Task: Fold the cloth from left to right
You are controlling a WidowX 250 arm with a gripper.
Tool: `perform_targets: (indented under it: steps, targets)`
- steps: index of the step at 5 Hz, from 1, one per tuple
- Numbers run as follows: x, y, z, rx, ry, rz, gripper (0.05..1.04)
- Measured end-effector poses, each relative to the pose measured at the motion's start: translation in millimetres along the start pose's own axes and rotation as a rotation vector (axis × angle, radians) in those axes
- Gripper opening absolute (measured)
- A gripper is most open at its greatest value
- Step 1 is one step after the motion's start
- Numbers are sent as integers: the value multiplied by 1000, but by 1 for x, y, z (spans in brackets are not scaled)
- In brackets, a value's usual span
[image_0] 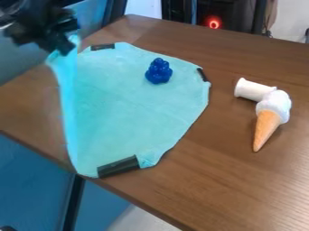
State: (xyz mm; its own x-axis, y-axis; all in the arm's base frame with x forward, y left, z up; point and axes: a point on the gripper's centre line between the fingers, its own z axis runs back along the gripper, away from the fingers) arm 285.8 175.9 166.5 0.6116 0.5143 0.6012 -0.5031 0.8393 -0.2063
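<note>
Pale turquoise cloth, one, thin: the cloth (129, 106) lies spread on a brown wood-grain table (241, 194), its left side raised in a narrow upright fold.
Gripper, black, one: the gripper (62, 48), upper left, above the table, closed on the top of that raised side; the exact pinch point is blurred, so how much fabric it has is hard to say.
Dark strips, three, at the cloth's margins: a small strip (102, 47) at the upper left, a short strip (202, 74) at the right, a wide strip (118, 167) at the bottom.
Blue lumpy toy (159, 71), one: resting on the cloth, towards its upper right.
White cylinder (253, 90), one: on its side, right of the cloth, well apart from it.
Toy ice-cream cone (269, 115), one: white top, tan cone pointing down the view, just beside the cylinder.
Edges: the cloth's bottom corner reaches the table's near edge; bare wood runs between cloth and cone, and widens towards the lower right.
</note>
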Motion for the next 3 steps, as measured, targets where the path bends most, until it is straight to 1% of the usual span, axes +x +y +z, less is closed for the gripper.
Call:
perform_targets:
  steps: [1, 2, 3]
  targets:
    - [7, -27, -1, -11, -3, 11, 58]
    - [10, -57, -11, -13, 16, 15, 58]
    - [15, -90, -22, -8, 20, 26, 58]
